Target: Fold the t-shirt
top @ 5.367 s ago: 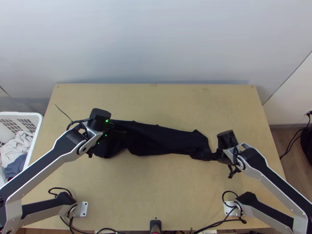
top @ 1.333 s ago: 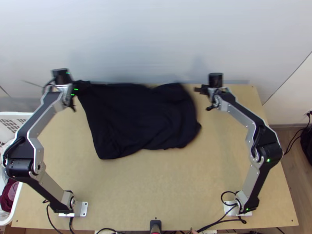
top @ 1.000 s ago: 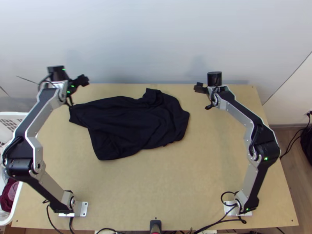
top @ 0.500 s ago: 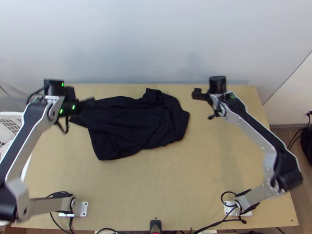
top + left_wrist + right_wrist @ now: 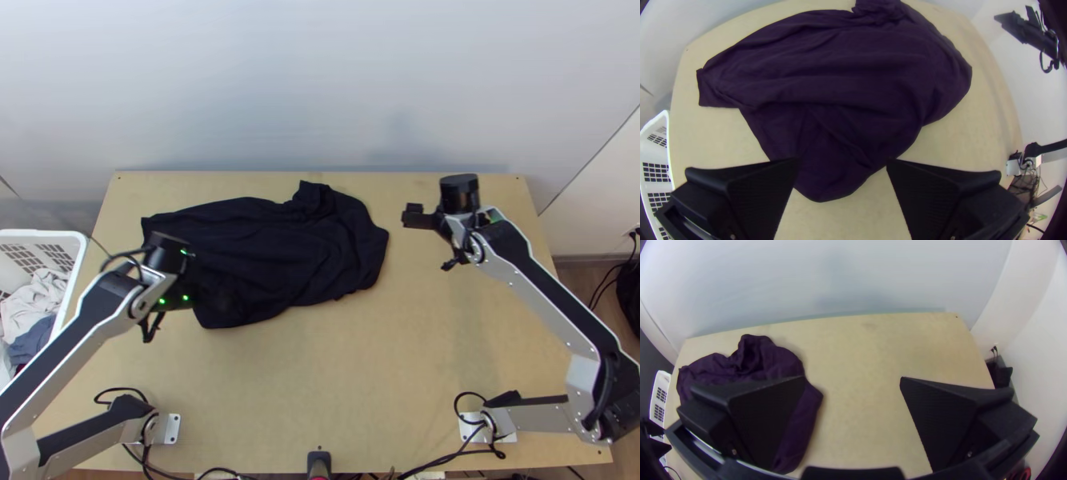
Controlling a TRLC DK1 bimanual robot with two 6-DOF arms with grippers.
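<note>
The dark t-shirt [image 5: 272,248] lies loosely spread and wrinkled on the left and middle of the table, bunched at its far edge. My left gripper [image 5: 214,299] is over the shirt's near left part. In the left wrist view the shirt [image 5: 853,80] passes beneath the left gripper [image 5: 842,161], which is open with nothing held. Off the shirt's right side, my right gripper [image 5: 414,216] stands above the table. The right wrist view has the right gripper [image 5: 852,378] open and empty, and the shirt [image 5: 769,360] partly behind one finger.
A white basket [image 5: 76,280] with clothes stands beyond the table's left edge. Bare wooden table [image 5: 336,384] stretches in front of the shirt and to its right. A wall runs behind the table, and cables lie near the arm bases.
Both grippers have let go of the shirt, which dropped flatter and wider onto the table. The left gripper then came nearer over the shirt; the right arm shifted slightly nearer and right.
</note>
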